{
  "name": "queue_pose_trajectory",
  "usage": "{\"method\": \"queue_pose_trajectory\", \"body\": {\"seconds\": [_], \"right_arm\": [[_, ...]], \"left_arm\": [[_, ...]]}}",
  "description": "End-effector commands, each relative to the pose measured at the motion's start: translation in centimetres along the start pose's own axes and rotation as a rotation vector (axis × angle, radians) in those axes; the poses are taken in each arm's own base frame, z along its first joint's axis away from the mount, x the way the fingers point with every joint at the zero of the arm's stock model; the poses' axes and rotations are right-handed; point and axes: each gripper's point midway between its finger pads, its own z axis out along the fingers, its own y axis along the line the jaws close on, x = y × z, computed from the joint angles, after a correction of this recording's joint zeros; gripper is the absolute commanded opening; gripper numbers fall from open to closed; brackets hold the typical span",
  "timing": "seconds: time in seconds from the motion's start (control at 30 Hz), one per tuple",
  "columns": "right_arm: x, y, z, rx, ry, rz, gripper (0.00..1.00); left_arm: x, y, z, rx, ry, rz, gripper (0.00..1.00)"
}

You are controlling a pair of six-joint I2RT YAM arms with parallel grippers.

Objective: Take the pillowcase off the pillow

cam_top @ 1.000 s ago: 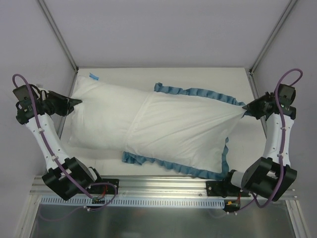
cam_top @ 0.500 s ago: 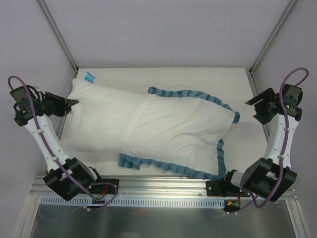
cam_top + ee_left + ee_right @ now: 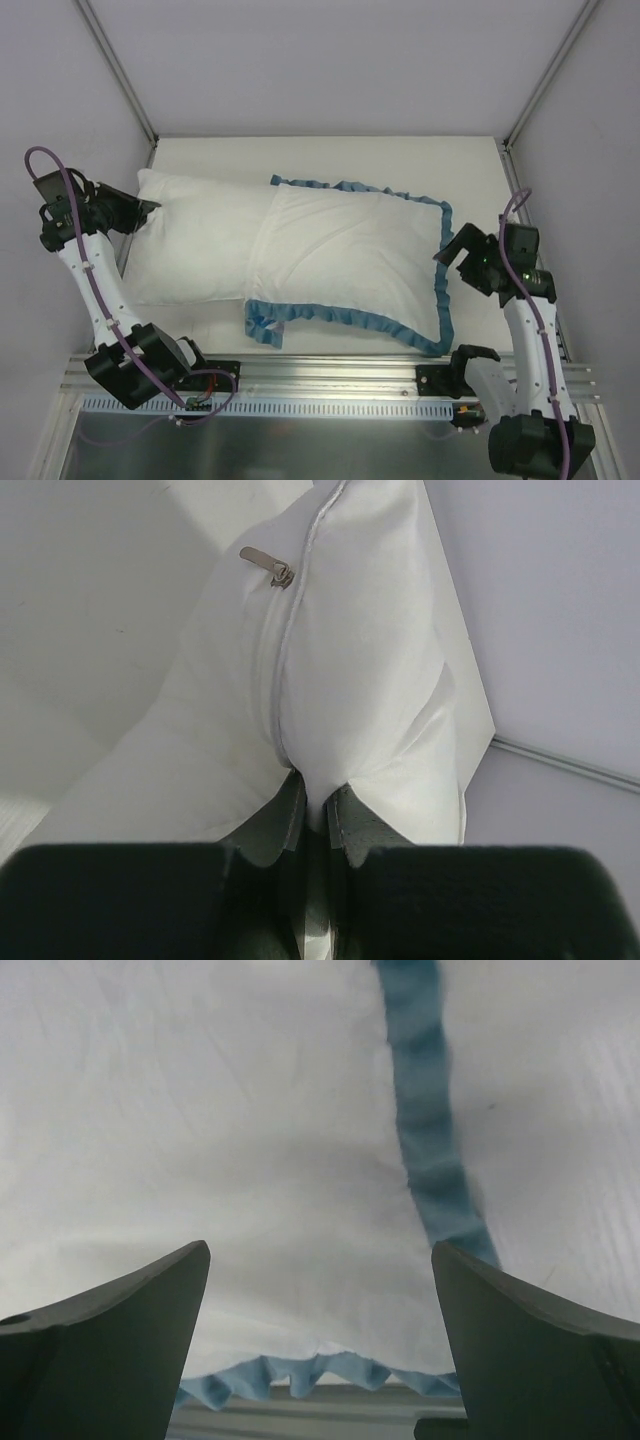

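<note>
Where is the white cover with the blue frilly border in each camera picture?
Top external: the white fabric pillowcase with teal ruffled edging lies centre-right, over the plain white pillow's right part.
Left wrist: not in it; only the pillow, pinched by the left gripper.
Right wrist: fills the view beyond the open right gripper.
Shared landmark: the ruffled edging, top and right wrist.

White surface (image 3: 330, 160) ahead of me, seen from above. Directly on it lies a plump white pillow (image 3: 195, 240), long axis running left to right, its left part uncovered. A pillowcase (image 3: 350, 255), white side out, sheathes the pillow's right part. Its blue ruffle (image 3: 340, 318) rests on the surface along the near and right edges. The surface shows beyond the pillow's far side.
</note>
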Motion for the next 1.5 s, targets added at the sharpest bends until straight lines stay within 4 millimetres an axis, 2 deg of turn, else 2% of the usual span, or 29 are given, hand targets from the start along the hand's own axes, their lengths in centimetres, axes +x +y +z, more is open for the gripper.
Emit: {"method": "queue_pose_trajectory", "body": {"seconds": [0.0, 0.03, 0.07, 0.17, 0.33, 0.4, 0.43, 0.5, 0.57, 0.6, 0.67, 0.7, 0.73, 0.77, 0.8, 0.87, 0.9, 1.07, 1.1, 1.17, 1.23, 1.33, 1.37, 1.43, 1.47], "right_arm": [[4.9, 0.9, 0.5, -0.086, 0.096, 0.003, 0.99], [6.6, 0.4, 1.0, -0.085, 0.129, 0.033, 1.0], [7.0, 1.2, 0.8, -0.14, 0.115, 0.02, 1.0], [9.9, 2.8, 1.2, -0.251, 0.173, -0.04, 1.0], [11.5, 2.4, 2.3, -0.185, 0.208, -0.129, 1.0], [11.7, 2.2, 3.2, -0.156, 0.223, -0.14, 0.94], [11.7, 2.1, 3.6, -0.147, 0.225, -0.141, 0.9], [11.6, 2.0, 4.4, -0.129, 0.227, -0.138, 0.61], [11.2, 1.2, 4.5, -0.078, 0.207, -0.133, 0.27], [10.5, 1.0, 4.3, -0.052, 0.179, -0.132, 0.02], [8.5, -0.8, 3.5, 0.054, 0.081, -0.136, 0.01], [6.4, -1.6, 2.4, 0.111, 0.004, -0.119, 0.01], [5.2, -2.1, 1.7, 0.136, -0.034, -0.102, 0.01], [3.2, -1.7, 0.5, 0.138, -0.093, -0.079, 0.01], [1.5, -3.1, -0.4, 0.183, -0.137, -0.03, 0.01], [-0.9, -4.0, -2.0, 0.216, -0.198, 0.038, 0.01], [-3.0, -4.7, -3.6, 0.231, -0.257, 0.108, 0.01], [-8.7, -5.5, -7.5, 0.174, -0.393, 0.38, 0.01], [-10.1, -5.0, -8.7, 0.161, -0.433, 0.398, 0.01], [-11.6, -4.9, -9.3, 0.133, -0.464, 0.5, 0.01], [-13.6, -4.9, -10.8, 0.093, -0.525, 0.588, 0.01], [-15.3, -5.7, -12.1, 0.101, -0.576, 0.631, 0.01], [-15.5, -6.1, -12.0, 0.1, -0.567, 0.649, 0.01], [-16.4, -5.6, -11.7, 0.053, -0.569, 0.606, 0.01], [-16.3, -4.2, -10.9, -0.007, -0.532, 0.568, 0.01]], "left_arm": [[0.4, -0.4, -0.3, 0.018, -0.023, 0.047, 0.0], [0.5, -0.4, -0.3, 0.017, -0.024, 0.049, 0.0], [0.6, -0.5, -0.3, 0.018, -0.023, 0.05, 0.0], [0.6, -0.6, -0.4, 0.022, -0.024, 0.059, 0.0], [1.0, -0.5, -0.4, 0.025, -0.014, 0.056, 0.0], [1.1, -0.4, -0.3, 0.024, -0.012, 0.056, 0.0], [1.0, -0.4, -0.4, 0.023, -0.015, 0.056, 0.0], [1.1, -0.4, -0.4, 0.022, -0.015, 0.058, 0.0], [1.0, -0.4, -0.4, 0.023, -0.018, 0.06, 0.0], [1.0, -0.5, -0.4, 0.024, -0.017, 0.061, 0.0], [0.7, -0.6, -0.5, 0.023, -0.023, 0.066, 0.0], [0.6, -0.6, -0.4, 0.02, -0.024, 0.063, 0.0], [0.6, -0.6, -0.4, 0.021, -0.023, 0.063, 0.0], [0.5, -0.6, -0.2, 0.019, -0.02, 0.058, 0.0], [0.4, -0.5, -0.2, 0.016, -0.021, 0.053, 0.0], [0.1, -0.4, -0.2, 0.013, -0.027, 0.04, 0.0], [-0.1, -0.3, -0.3, 0.013, -0.029, 0.035, 0.0], [-1.1, -0.4, -0.4, 0.012, -0.048, -0.015, 0.0], [-1.3, -0.8, -0.5, 0.022, -0.045, -0.029, 0.0], [-1.7, -1.1, -0.3, 0.025, -0.046, -0.037, 0.0], [-2.9, -1.8, -0.8, 0.027, -0.082, -0.04, 0.0], [-5.0, -2.1, -2.1, 0.027, -0.154, -0.057, 0.0], [-5.4, -2.2, -2.3, 0.031, -0.165, -0.07, 0.0], [-5.6, -2.4, -2.3, 0.041, -0.158, -0.07, 0.0], [-5.4, -2.5, -2.2, 0.048, -0.145, -0.067, 0.0]]}}
